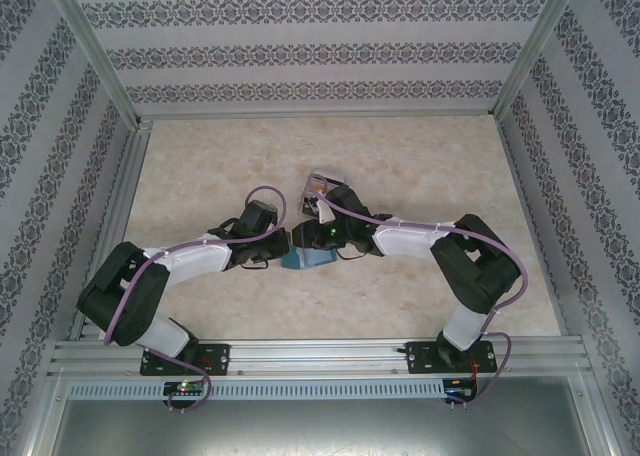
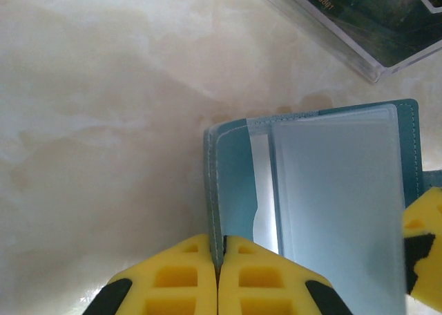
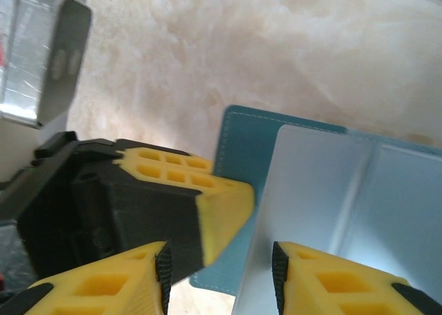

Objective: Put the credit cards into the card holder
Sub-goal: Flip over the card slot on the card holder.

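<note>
1. The small teal-blue folding card holder (image 2: 235, 184) lies open on the pale marbled worktop (image 2: 103, 121). It sits directly between the two arms' fingers, where they meet.
2. The left fingers (image 2: 183, 277) are closed flat on the edge of the teal cover, with nothing else between them. Judged purpose: to pin the cover so the holder can neither slide nor fold shut.
3. The right fingers (image 3: 331, 284) stand apart. The edge of a pale blue-grey pocket page (image 3: 324, 184) lies in the gap between them. Whether either finger touches the page cannot be told. Judged purpose: to lift or part that page and expose a pocket mouth.
4. Neither pair of fingers holds a card. What appear to be dark printed credit cards (image 2: 359, 14) are seen through the wall of a clear plastic box (image 2: 345, 52). The box stands beyond the left fingertips and off to their right, near the holder's far corner but not touching it.
5. Obstructions, as judged:
   - The tip of one left finger sits just beside the right arm's own left-hand finger, so the space over the cover is crowded and any sideways move risks contact.
   - The loose pocket pages lie over the pockets.
   - The cards remain boxed.
</note>
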You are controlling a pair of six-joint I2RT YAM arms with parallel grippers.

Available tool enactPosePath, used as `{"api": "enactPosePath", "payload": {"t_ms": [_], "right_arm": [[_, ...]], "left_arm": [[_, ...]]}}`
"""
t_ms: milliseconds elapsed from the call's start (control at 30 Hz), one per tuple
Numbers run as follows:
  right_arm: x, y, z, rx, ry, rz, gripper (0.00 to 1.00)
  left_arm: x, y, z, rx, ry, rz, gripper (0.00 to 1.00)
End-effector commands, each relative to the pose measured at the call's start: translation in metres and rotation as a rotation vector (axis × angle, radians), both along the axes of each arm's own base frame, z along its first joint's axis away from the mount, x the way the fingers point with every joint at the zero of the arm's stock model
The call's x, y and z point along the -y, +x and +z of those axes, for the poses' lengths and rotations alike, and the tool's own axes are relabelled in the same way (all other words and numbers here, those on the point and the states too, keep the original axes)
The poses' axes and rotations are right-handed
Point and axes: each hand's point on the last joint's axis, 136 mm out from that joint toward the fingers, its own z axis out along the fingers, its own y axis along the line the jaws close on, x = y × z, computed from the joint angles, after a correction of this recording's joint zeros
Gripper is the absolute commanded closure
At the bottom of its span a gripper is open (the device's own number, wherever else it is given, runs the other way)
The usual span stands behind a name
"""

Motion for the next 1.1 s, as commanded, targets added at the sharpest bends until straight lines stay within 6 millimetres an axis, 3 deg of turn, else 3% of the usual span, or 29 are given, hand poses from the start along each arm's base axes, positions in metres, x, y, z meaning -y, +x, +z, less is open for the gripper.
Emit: {"api": "enactPosePath", "payload": {"t_ms": [0, 233, 600, 867, 1067], "right_arm": [[-0.01, 0.0, -0.003, -0.045, 0.079, 0.02, 0.56], [-0.002, 0.007, -0.024, -0.089, 0.056, -0.03, 0.66], [0.028, 0.011, -0.028, -0.075, 0.008, -0.09, 0.66], [0.034, 0.009, -0.049, -0.102, -0.037, -0.095, 0.66], [0.035, 0.008, -0.058, -0.114, -0.051, -0.092, 0.69]], "left_arm": [[-0.002, 0.0, -0.001, -0.003, -0.014, 0.02, 1.0], [-0.006, -0.003, 0.0, 0.001, -0.022, 0.037, 1.0], [-0.016, -0.001, 0.012, 0.03, -0.005, 0.048, 1.0], [-0.014, 0.003, 0.031, 0.07, -0.017, 0.033, 1.0], [-0.022, 0.0, 0.023, 0.056, 0.027, 0.036, 1.0]]}}
